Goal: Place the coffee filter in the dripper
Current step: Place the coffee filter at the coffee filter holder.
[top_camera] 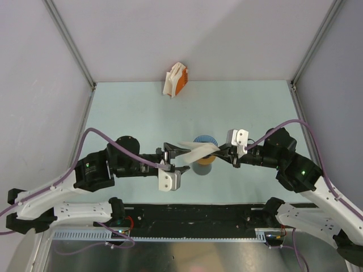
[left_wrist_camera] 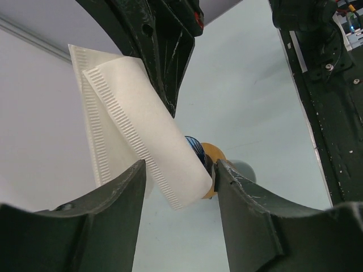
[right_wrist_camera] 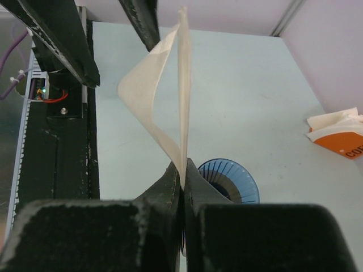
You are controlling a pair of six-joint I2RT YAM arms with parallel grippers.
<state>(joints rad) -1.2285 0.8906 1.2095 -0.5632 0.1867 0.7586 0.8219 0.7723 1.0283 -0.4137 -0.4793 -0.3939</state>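
Note:
The white coffee filter (top_camera: 197, 151) hangs in the air over the middle of the table, partly spread open. My right gripper (right_wrist_camera: 182, 170) is shut on one edge of it. My left gripper (left_wrist_camera: 180, 173) faces it from the other side, jaws apart around the free end of the coffee filter (left_wrist_camera: 142, 124); one pad (left_wrist_camera: 214, 170) sits right next to the paper. The blue ribbed dripper (right_wrist_camera: 232, 181) stands just below and behind the filter (right_wrist_camera: 164, 96), mouth up. In the top view the filter covers part of the dripper (top_camera: 205, 139).
The dripper sits on an orange ring (top_camera: 204, 161) above a dark grey cup (left_wrist_camera: 244, 170). An orange and white packet of filters (top_camera: 176, 80) lies at the far edge by the back wall. Frame posts stand at both far corners.

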